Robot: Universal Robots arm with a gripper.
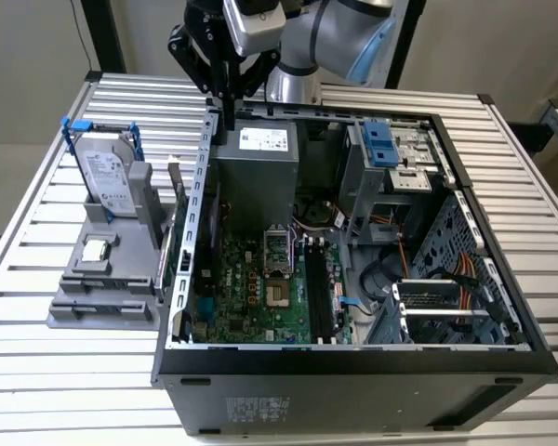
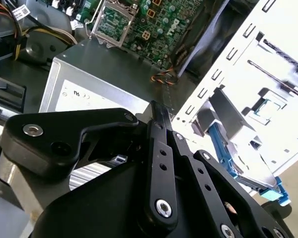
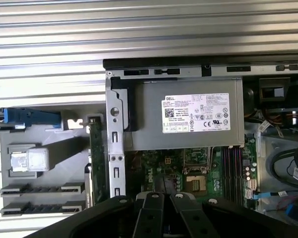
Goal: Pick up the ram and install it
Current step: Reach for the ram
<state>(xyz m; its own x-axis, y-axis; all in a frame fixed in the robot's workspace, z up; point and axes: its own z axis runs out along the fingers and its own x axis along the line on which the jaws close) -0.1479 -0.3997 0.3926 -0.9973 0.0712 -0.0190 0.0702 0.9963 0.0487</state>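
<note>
The ram (image 3: 94, 158), a thin greenish-dark stick, stands on edge in the grey holder (image 3: 39, 198), just outside the open computer case's side wall; in the exterior view the ram (image 1: 179, 228) lies on the left of the case. My gripper (image 1: 229, 113) hangs above the case's far left corner, over the grey power supply (image 1: 256, 177), with its fingers together and nothing between them. In both wrist views the gripper (image 3: 159, 184) (image 2: 158, 110) is some way from the ram. The motherboard's long black slots (image 1: 321, 297) lie bare inside the case.
The grey holder (image 1: 102, 279) also carries a silver hard drive with blue rails (image 1: 104, 172) and a small square processor chip (image 1: 98, 249). The open case (image 1: 353, 358) holds cables, a drive cage (image 1: 391, 153) and the processor socket (image 1: 276, 246). A slatted metal table (image 1: 37, 372) lies all around.
</note>
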